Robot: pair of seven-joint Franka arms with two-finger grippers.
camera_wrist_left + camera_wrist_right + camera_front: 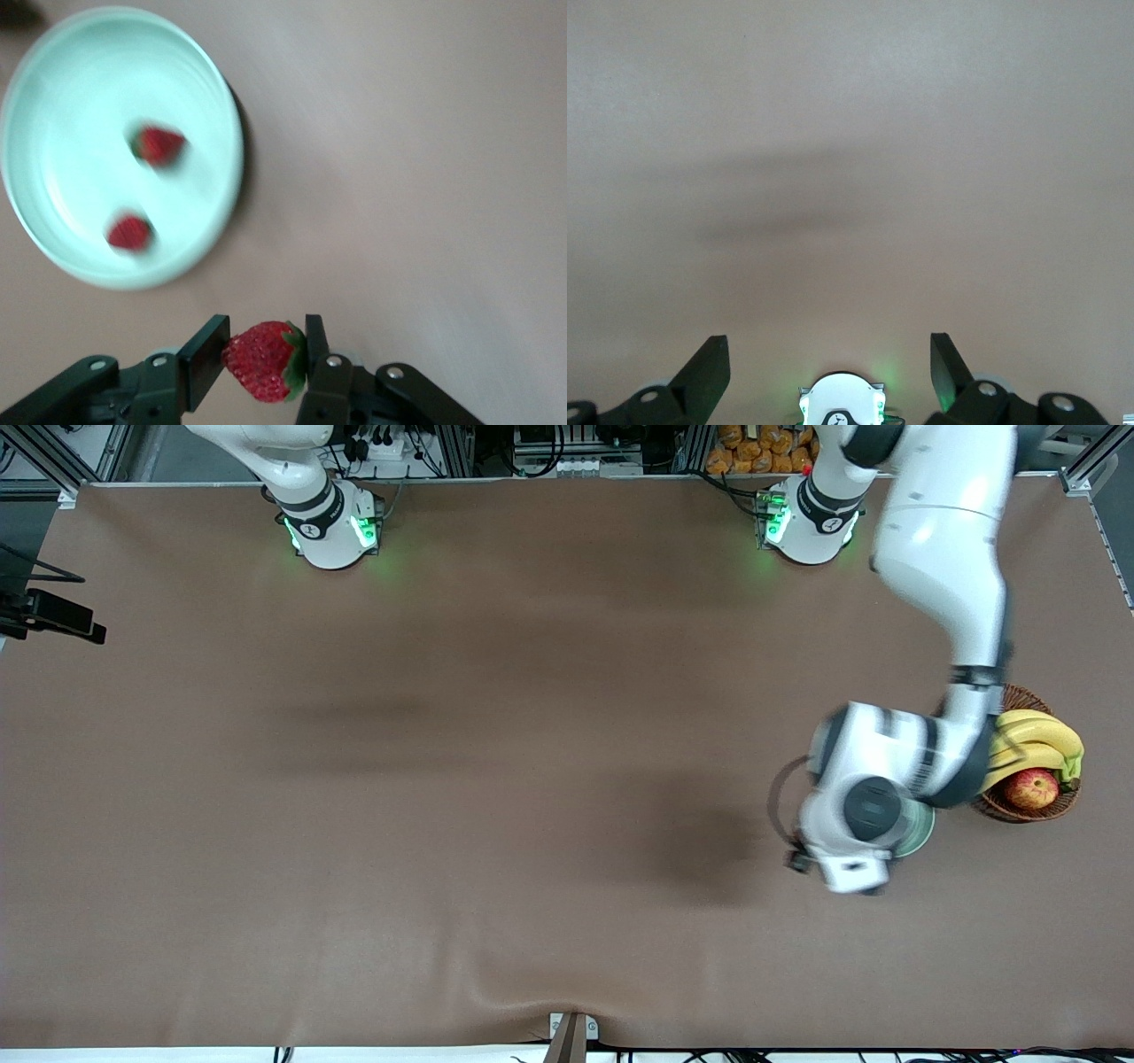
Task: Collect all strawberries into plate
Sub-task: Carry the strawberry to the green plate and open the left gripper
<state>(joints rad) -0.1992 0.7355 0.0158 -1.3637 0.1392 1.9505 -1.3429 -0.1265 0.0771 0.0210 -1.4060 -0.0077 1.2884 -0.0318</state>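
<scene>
Red and glossy, the held strawberry [263,359] sits pinched between the two fingers of the left end effector [263,354], its green cap against one finger and its blunt tip toward the other, so its long axis runs across the jaws, roughly level with the tabletop [496,779]. That sideways grip probably suits a soft berry: the pads bear on its two ends. It hangs over bare tabletop just beside the plate [53,80], not yet over it.

Two more strawberries [159,144] already lie in the plate, apart from each other, which suggests this one is the last to go in (their caps are too blurred to place). In the front view the left arm hides most of the plate, next to a wicker basket [1054,808] with bananas [1041,737] and an apple [1031,788].

The right end effector [830,372] waits with jaws wide and empty, over bare tabletop.
</scene>
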